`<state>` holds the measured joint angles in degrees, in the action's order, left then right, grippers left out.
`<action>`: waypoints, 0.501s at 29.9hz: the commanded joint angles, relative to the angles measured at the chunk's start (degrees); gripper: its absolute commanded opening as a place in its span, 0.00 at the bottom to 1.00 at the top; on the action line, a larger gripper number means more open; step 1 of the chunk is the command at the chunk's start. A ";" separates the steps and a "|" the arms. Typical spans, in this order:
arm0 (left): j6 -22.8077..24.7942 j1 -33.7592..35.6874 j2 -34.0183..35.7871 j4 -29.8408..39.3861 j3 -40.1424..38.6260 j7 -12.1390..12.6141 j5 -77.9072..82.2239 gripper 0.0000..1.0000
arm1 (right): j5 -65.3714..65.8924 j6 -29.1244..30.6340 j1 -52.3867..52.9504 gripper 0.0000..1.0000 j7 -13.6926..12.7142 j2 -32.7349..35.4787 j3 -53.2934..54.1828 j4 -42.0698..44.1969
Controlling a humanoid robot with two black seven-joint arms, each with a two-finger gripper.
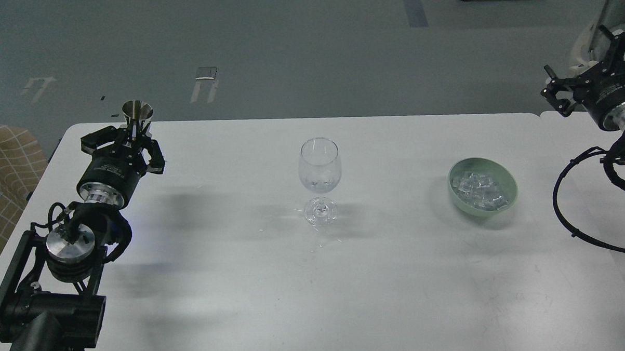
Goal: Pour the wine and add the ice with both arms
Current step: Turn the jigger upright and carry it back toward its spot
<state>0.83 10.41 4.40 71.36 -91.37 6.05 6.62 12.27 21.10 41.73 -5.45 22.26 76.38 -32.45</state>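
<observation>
Up at the far left corner of the white table (226, 276), my left gripper (129, 138) has its fingers closed around the narrow base of a small steel measuring cup (137, 114), which stands upright with its shiny open mouth above my claws. Whether any wine is in that cup I cannot tell. To the right of this gripper, well apart from it and near the table's middle, stands a clear stemmed wine glass (319, 168), upright on its round foot; any liquid in it is too faint to make out. Further right again sits a pale green bowl (506, 200) holding the ice (481, 189), a heap of clear cubes. My right gripper (581, 83) hangs raised off the table's far right corner, beyond and to the right of the bowl and well clear of it; it looks dark and edge-on, so I cannot tell how wide its fingers are
</observation>
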 commanded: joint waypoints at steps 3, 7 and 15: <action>-2.59 0.05 -4.40 -2.18 -0.04 -0.60 0.85 0.00 | 0.21 -1.67 0.20 1.00 -0.79 -0.11 -0.17 -1.65; -2.68 0.67 -4.40 -5.96 0.05 -0.42 0.67 0.00 | 0.21 -3.43 -0.07 1.00 -1.05 -0.02 -0.52 -4.20; -2.68 -0.03 -3.08 -8.43 -0.12 -0.25 -0.21 0.04 | 0.21 -4.31 -1.03 1.00 -1.14 -0.02 -0.61 -5.52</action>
<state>-1.81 11.20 1.09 62.54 -91.48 5.71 6.48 12.48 16.83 41.18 -6.60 22.23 75.67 -37.82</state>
